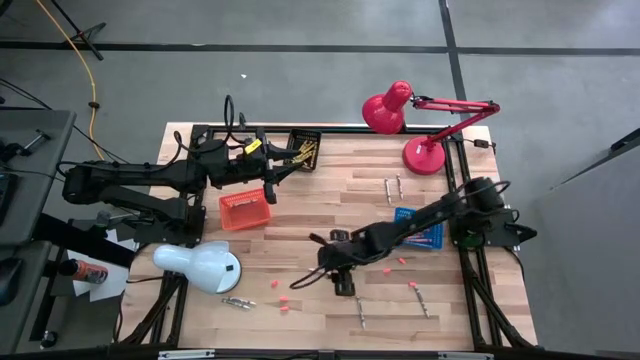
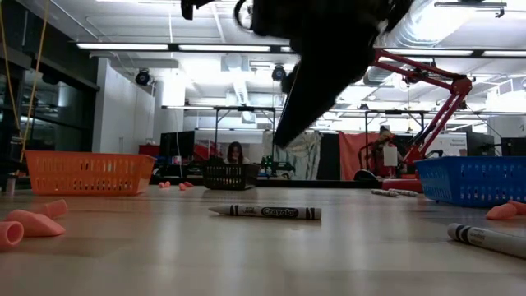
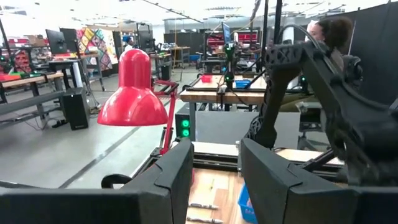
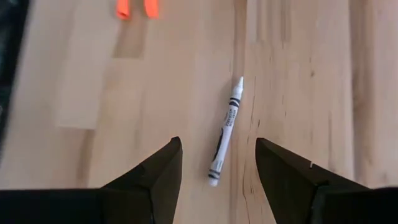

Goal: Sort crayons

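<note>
Pale wood planks of the desk (image 1: 330, 215) fill the space under my right tool (image 4: 219, 171), which hangs above the near middle of the desk with its fingers (image 4: 155, 177) spread apart and nothing between them. Below the gap lies a white crayon (image 4: 226, 130), flat on the wood, its point aimed away from me; it is free, touched by neither finger. From table height the same crayon (image 2: 265, 212) lies on its side under my dark arm.

My left tool (image 1: 272, 170) waits at the far left of the desk, near the black basket (image 1: 303, 150) and above the orange basket (image 1: 245, 210). Its fingers (image 3: 171, 180) stand somewhat apart and I can see nothing held between them.

More crayons lie about: a pair (image 1: 393, 188) near the far middle, another one (image 1: 420, 298) at the near right, and a few (image 1: 238, 302) by the white lamp (image 1: 198, 266). Pink crumbs (image 1: 284, 298) are scattered along the near side, and two orange bits (image 4: 137, 7) lie beyond my right tool. A blue basket (image 1: 425, 232) sits under my right arm, and a red lamp (image 1: 400, 115) stands at the far right corner. Nothing lies between my right tool and the white crayon.
</note>
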Controlling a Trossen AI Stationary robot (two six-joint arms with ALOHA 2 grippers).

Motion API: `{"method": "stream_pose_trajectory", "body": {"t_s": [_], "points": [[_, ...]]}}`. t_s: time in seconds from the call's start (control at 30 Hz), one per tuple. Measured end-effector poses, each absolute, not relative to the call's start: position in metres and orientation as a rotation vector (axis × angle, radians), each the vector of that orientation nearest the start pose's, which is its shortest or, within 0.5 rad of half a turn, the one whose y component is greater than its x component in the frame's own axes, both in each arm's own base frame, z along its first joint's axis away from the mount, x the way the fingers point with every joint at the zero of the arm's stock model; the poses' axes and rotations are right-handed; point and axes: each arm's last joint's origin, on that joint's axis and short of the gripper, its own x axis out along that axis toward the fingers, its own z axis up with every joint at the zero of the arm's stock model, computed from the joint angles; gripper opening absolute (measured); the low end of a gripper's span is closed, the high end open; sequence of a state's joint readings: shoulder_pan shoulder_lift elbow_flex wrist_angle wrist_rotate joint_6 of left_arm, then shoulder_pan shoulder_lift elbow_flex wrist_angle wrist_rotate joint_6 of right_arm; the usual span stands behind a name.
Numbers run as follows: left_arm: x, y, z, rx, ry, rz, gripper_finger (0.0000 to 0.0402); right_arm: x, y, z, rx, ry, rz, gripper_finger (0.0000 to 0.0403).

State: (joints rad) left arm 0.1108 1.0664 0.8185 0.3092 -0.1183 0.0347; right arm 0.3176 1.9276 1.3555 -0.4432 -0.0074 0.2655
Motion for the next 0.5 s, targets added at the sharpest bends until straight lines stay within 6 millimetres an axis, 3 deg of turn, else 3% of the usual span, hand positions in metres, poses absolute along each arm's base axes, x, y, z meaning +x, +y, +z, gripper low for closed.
{"method": "stream_pose_trajectory", "body": {"t_s": [0.23, 0.5], "points": [[0.239, 0.03, 0.338, -0.093, -0.066, 0.213, 0.0121, 0.393, 0.13, 0.151, 0.191, 1.119, 0.07, 0.0197], [0.239, 0.029, 0.338, -0.231, -0.076, 0.194, 0.0121, 0.391, 0.148, 0.131, 0.172, 1.108, -0.058, 0.0196]]}}
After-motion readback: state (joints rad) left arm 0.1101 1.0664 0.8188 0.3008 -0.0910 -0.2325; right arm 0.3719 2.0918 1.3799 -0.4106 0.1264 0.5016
